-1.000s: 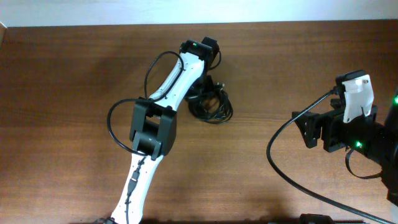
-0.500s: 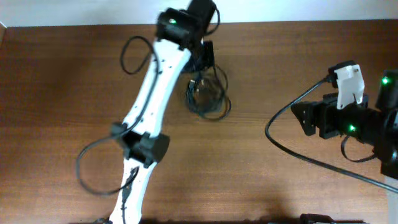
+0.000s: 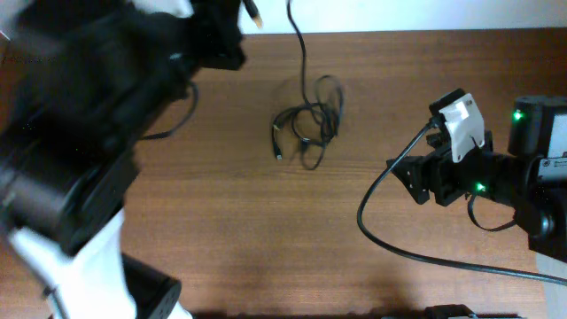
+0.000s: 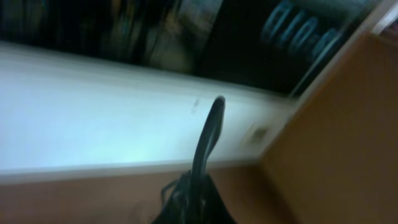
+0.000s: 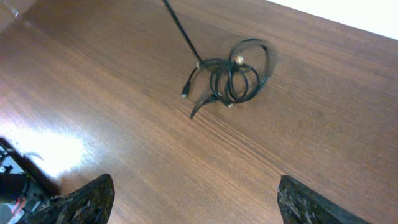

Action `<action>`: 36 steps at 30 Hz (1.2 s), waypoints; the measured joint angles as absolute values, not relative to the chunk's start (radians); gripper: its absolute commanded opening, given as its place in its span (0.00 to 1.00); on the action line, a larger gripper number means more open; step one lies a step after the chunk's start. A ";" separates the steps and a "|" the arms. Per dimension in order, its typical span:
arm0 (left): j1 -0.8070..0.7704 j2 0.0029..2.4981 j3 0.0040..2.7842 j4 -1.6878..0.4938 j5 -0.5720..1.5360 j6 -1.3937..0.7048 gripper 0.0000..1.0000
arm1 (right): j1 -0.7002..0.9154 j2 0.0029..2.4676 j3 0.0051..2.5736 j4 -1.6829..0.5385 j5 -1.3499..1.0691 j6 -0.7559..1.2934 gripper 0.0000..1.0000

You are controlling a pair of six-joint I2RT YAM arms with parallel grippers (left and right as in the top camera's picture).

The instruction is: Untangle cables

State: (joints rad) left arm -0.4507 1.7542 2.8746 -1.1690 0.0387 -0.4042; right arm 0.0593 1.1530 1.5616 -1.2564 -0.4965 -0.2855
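The black cables (image 3: 310,124) lie as a loose tangle on the brown table, back centre. One strand (image 3: 301,44) rises from the tangle toward the top edge. My left arm is raised close to the overhead camera and blurred. Its gripper (image 3: 237,19) is shut on a cable whose gold-tipped plug (image 3: 255,14) sticks out. In the left wrist view the cable (image 4: 208,127) stands out of the dark jaws (image 4: 194,202). My right gripper (image 3: 416,177) is open and empty, right of the tangle. The right wrist view shows its fingers (image 5: 199,205) spread, the tangle (image 5: 233,78) ahead.
The blurred left arm (image 3: 80,159) covers the left half of the overhead view. A thick black lead (image 3: 399,248) loops from the right arm over the table. A white wall (image 4: 93,130) runs behind the table's back edge.
My left arm has risen far toward the camera, pulling one strand up out of the tangle, which has loosened and spread. My right arm has moved left toward the tangle.
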 measured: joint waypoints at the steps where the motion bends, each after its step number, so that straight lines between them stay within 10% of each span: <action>1: -0.451 1.712 2.877 -1.087 0.036 -0.380 0.00 | 0.064 1.153 1.562 -1.257 -0.493 -0.289 0.83; 10: -0.451 1.621 2.878 -0.591 -0.167 -0.178 0.00 | 0.067 1.153 1.562 -1.273 -0.487 -0.292 0.83; 19: -0.451 1.642 2.819 -0.954 -0.850 0.025 0.00 | 0.067 1.153 1.562 -1.279 -0.487 -0.293 0.82; 33: -0.509 2.151 2.774 -0.306 0.216 -0.391 0.00 | 0.067 1.046 1.958 -1.423 -0.307 -0.261 0.76; 34: -0.531 2.159 2.775 -0.367 0.249 -0.397 0.19 | 0.067 1.053 1.958 -1.424 -0.299 -0.261 0.90; 35: -0.567 2.182 2.775 -0.435 0.284 -0.397 0.99 | 0.067 1.061 1.958 -1.427 -0.292 -0.260 0.99; 36: -0.592 2.201 2.775 -0.507 0.297 -0.384 0.99 | 0.067 1.065 1.958 -1.429 -0.287 -0.258 0.99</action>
State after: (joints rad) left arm -0.5922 2.2009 2.7747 -0.5072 0.2970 -0.3843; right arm 0.0666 1.0645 1.9575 -1.4292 -0.2874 -0.2584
